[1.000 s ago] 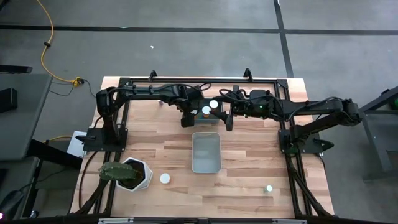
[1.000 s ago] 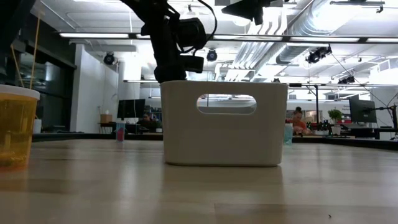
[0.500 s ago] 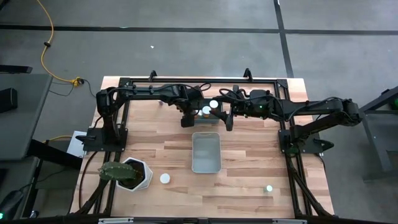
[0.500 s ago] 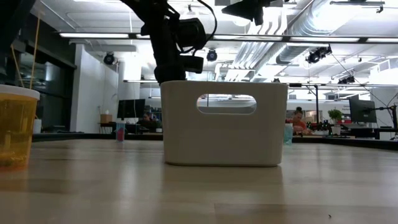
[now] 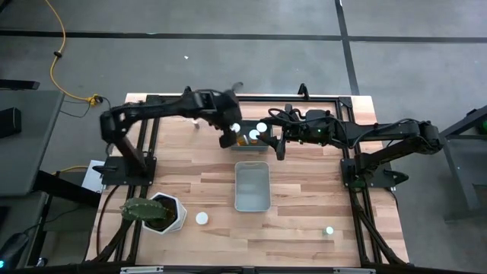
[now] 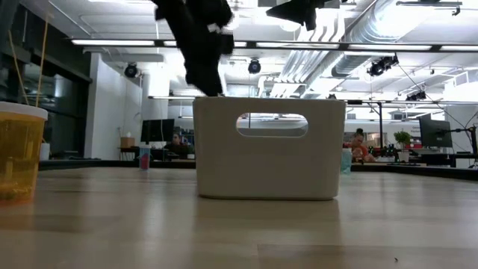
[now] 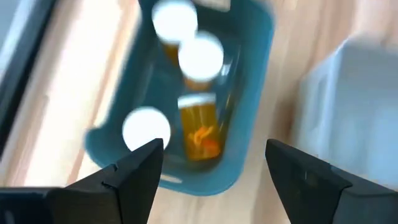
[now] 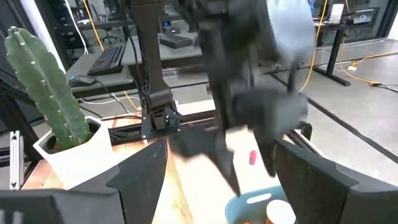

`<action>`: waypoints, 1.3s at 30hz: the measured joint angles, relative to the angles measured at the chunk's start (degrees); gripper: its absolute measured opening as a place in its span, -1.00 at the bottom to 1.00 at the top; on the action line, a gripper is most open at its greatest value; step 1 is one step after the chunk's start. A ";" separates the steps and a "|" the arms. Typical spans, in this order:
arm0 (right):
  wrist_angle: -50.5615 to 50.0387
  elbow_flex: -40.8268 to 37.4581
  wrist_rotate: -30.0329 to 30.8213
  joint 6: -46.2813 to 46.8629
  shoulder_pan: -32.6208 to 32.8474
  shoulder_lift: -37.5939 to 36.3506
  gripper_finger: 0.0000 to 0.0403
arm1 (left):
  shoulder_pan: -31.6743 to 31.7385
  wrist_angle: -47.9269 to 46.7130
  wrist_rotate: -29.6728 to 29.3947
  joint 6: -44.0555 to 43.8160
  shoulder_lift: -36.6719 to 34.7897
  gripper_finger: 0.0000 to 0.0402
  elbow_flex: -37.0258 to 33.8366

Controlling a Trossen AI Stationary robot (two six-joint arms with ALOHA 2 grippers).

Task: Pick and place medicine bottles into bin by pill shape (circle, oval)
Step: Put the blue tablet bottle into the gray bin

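Note:
A blue bin (image 5: 251, 137) at the table's far middle holds several amber medicine bottles with white caps (image 7: 200, 55); one amber bottle (image 7: 200, 127) lies on its side in it. My left gripper (image 7: 217, 180) hangs open and empty above this bin, at its left end in the high view (image 5: 227, 139). My right gripper (image 5: 281, 148) is open and empty just right of the bin. Another white-capped bottle (image 5: 202, 218) stands on the table near the front. A small greenish-topped bottle (image 5: 329, 230) stands at the front right.
A white bin (image 5: 253, 186) stands mid-table, in front of the blue bin. A white hexagonal pot with a cactus (image 5: 161, 213) stands at the front left. The black arm frames (image 5: 129, 164) run along both sides of the table.
My left arm has swung and risen fast above the blue bin, its elbow folding toward the table's far edge; it shows blurred. A white cap beside the gripper now shows in the bin's left end.

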 joint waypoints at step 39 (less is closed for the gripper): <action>0.13 0.00 0.79 5.84 0.01 0.02 0.40 | -18.06 68.94 -12.50 -16.27 -46.55 0.35 -48.19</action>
